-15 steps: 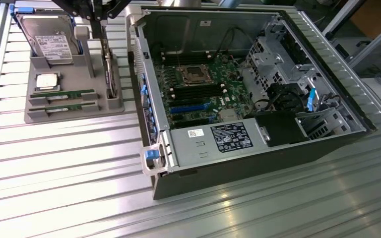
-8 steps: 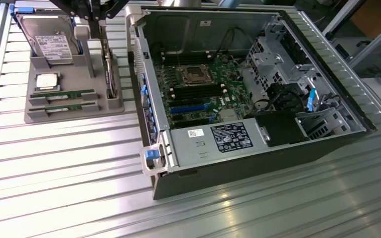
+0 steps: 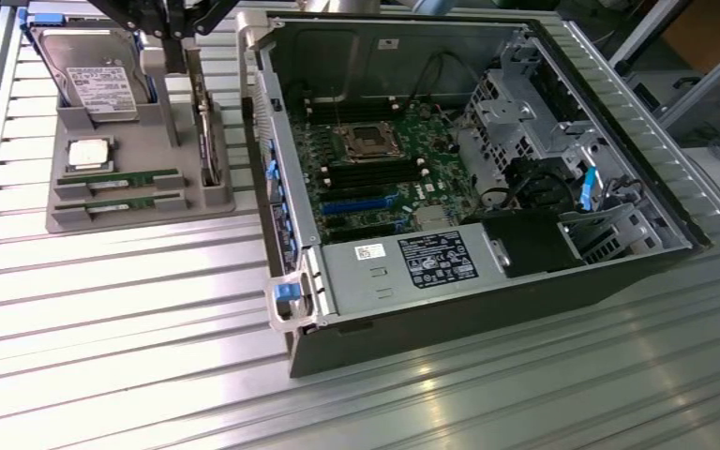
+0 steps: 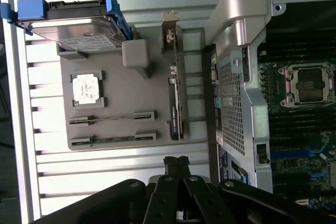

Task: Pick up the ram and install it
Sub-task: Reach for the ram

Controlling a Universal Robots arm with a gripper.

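Two ram sticks, thin and green, stand on edge in slots of the grey holder tray [image 3: 147, 217]: one ram stick [image 3: 117, 178] lies behind the other ram stick [image 3: 120, 199]. In the wrist view they appear as the ram stick [image 4: 113, 118] and the ram stick [image 4: 113, 140]. My gripper [image 3: 175, 21] hangs above the tray's far end, well clear of the sticks. Its fingertips [image 4: 176, 162] are pressed together, shut with nothing between them. The open computer case [image 3: 460, 309] lies to the exterior view's right, with the motherboard [image 3: 379, 169] and its dark memory slots exposed.
On the same tray sit a hard drive [image 3: 95, 77] in blue rails, a square silver processor [image 3: 89, 153] and an upright card with a metal bracket [image 3: 209, 141]. The case's raised side wall [image 3: 263, 141] stands between tray and motherboard. A power supply [image 3: 397, 267] fills the case's near end.
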